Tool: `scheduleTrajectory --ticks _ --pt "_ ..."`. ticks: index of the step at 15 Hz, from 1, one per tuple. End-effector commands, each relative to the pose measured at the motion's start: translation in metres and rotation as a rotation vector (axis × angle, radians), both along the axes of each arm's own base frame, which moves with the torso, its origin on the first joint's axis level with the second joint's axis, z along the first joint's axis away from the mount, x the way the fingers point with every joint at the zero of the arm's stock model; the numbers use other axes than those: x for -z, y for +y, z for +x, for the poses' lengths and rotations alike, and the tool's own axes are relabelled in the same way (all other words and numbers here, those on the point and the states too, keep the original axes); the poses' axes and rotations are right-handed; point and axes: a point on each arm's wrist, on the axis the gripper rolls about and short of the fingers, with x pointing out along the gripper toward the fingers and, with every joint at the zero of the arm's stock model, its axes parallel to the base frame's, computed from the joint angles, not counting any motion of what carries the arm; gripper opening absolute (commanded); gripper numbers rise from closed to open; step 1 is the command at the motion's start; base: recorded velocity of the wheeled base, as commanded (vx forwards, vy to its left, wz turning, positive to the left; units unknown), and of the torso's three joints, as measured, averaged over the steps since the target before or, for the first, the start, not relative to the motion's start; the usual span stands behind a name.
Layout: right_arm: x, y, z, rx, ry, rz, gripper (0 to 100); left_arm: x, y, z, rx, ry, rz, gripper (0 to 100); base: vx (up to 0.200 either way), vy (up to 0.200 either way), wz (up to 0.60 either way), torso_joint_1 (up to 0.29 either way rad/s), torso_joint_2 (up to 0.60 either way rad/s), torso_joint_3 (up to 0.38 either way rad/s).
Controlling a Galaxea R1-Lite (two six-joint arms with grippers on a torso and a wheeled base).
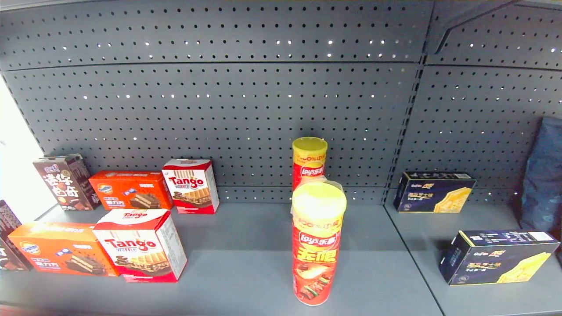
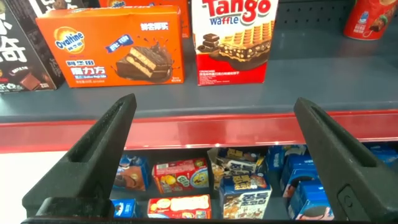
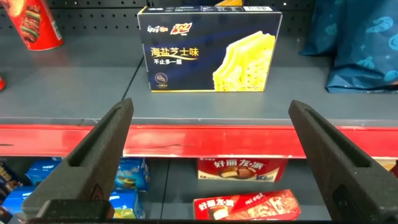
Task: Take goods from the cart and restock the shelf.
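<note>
Shelf [image 1: 246,245] carries a tall red chip can [image 1: 317,245] with a second can [image 1: 309,160] just behind it. Wafer boxes [image 1: 140,245] sit left of the chip can and dark boxes [image 1: 496,256] right of it. The left end effector [image 2: 214,102] and the right end effector [image 3: 211,104] hang before the shelf's red edge, fingers wide apart, empty.

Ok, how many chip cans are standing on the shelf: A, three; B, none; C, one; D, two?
D: the front chip can stands upright in the middle of the shelf, with the rear chip can directly behind it.
</note>
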Motion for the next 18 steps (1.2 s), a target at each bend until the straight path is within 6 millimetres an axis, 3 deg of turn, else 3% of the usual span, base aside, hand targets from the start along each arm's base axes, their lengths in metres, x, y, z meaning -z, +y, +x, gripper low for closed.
scheduleTrajectory --ticks 1,16,18 --pt "0.0 0.0 0.0001 0.0 0.002 0.0 100 0.0 0.0 -0.0001 -0.001 -0.001 -0.001 100 0.0 0.0 0.0 0.0 0.0 0.0" --pt "0.0 0.0 0.0001 0.0 0.002 0.0 100 0.0 0.0 -0.0001 0.0 -0.001 -0.001 100 0.0 0.0 0.0 0.0 0.0 0.0" --pt "0.0 0.0 0.0001 0.0 0.002 0.0 100 0.0 -0.0001 -0.0001 0.002 -0.001 0.003 100 0.0 0.2 0.0 0.002 0.0 0.009"
